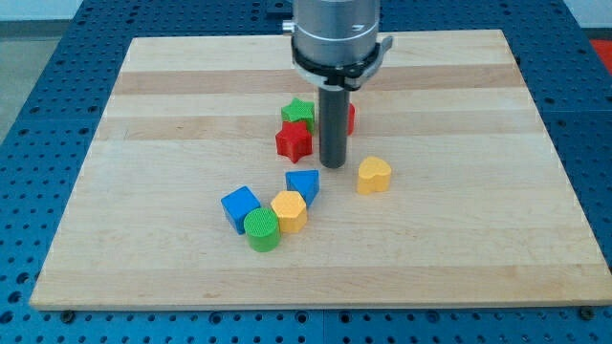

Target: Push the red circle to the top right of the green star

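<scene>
The green star [297, 112] lies near the board's middle, a little toward the view's top. A red star [294, 141] touches it from below. The red circle [349, 118] is mostly hidden behind my rod; only its right edge shows, to the right of the green star. My tip [333, 165] rests on the board just below the red circle, right of the red star and left of the yellow heart [373, 176].
A blue triangle-like block [303, 185], a yellow hexagon [289, 210], a blue cube [240, 207] and a green cylinder [261, 230] cluster below the tip. The wooden board [172, 96] sits on a blue perforated table.
</scene>
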Controlling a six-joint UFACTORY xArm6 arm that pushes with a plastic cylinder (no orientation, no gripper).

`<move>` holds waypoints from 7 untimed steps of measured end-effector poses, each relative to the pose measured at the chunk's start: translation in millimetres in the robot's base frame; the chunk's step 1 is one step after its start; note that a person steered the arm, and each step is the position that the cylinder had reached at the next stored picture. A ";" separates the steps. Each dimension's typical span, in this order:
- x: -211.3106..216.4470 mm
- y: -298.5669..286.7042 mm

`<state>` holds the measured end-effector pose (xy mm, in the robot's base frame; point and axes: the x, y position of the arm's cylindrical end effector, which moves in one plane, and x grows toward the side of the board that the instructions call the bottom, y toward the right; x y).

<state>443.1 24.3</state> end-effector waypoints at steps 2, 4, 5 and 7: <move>-34.1 17.1; -36.5 17.1; -38.2 17.1; -47.9 17.1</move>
<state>395.2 41.4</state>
